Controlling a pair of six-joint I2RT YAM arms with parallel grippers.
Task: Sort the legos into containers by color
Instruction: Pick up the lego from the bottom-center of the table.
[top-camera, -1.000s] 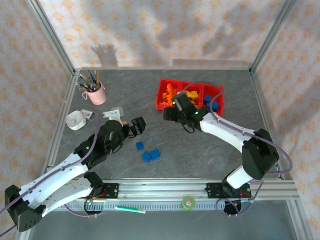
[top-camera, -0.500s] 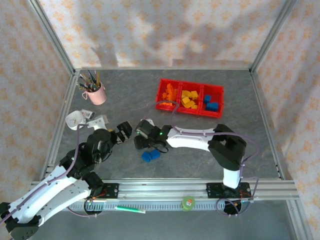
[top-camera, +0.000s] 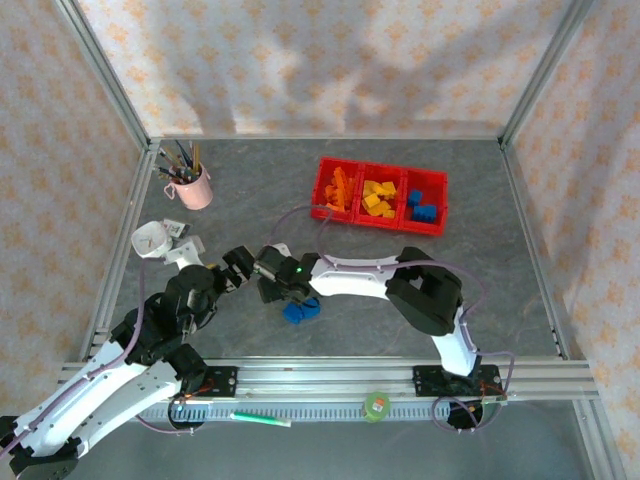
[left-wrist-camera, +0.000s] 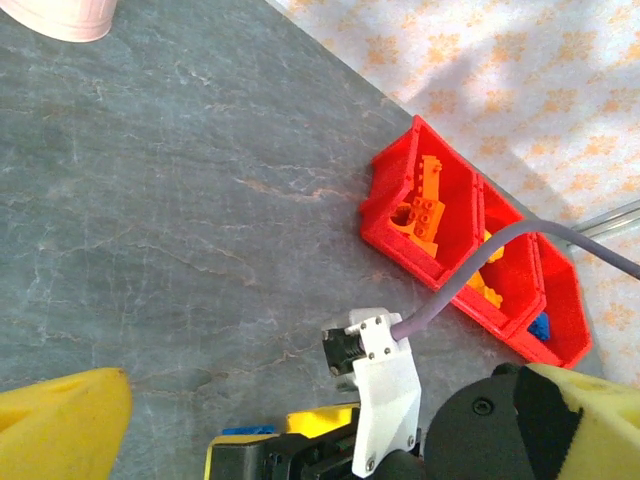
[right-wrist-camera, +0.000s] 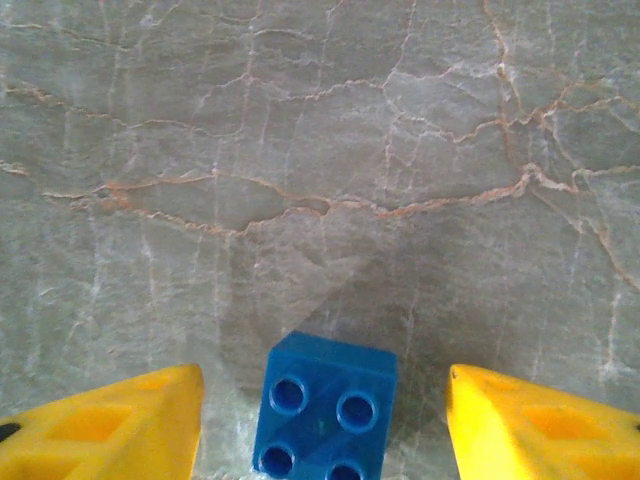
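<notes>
Right hand (right-wrist-camera: 322, 385) lowered, blue lego (right-wrist-camera: 325, 412) studs up

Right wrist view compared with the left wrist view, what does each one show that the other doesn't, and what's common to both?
Right wrist: a close look at a blue brick, studs up, between the fingers of the open right pincer, which do not touch it. Left wrist: the red bins holding orange bricks, plus a pink cup. Both: the grey marbled table.
</notes>
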